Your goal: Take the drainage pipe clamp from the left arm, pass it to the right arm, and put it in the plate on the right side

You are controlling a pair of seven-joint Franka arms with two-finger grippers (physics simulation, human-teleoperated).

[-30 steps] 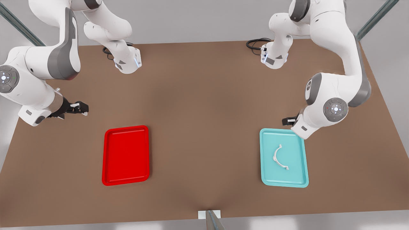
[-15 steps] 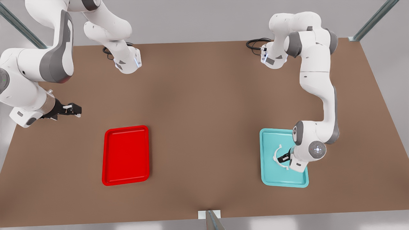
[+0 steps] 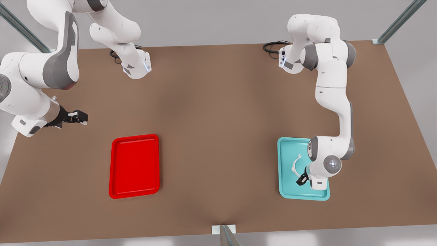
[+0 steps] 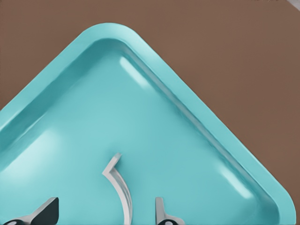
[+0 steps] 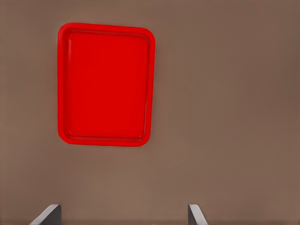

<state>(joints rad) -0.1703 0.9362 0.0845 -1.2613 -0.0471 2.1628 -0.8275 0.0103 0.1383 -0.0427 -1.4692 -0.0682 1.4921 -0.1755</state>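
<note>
The drainage pipe clamp (image 3: 294,166), a thin white half-ring, lies in a teal tray (image 3: 287,188) on the front view's right. My left gripper (image 3: 301,179) is low over that tray at the clamp's near end. In the left wrist view the left gripper (image 4: 104,215) is open, and the clamp's arc (image 4: 121,187) runs in between its two fingertips. The red plate (image 3: 135,165) lies on the front view's left. My right gripper (image 3: 80,117) hangs open above the table beyond the plate, and the right wrist view looks down on the plate (image 5: 105,84).
The teal tray (image 4: 164,117) has a raised rim around the clamp. Both arm bases (image 3: 136,66) (image 3: 292,61) stand at the far table edge with black cables. Brown tabletop separates the two trays.
The left arm swung down from the teal tray's far corner onto the clamp, ending at its near end. The right gripper drifted slightly toward the front view's left.
</note>
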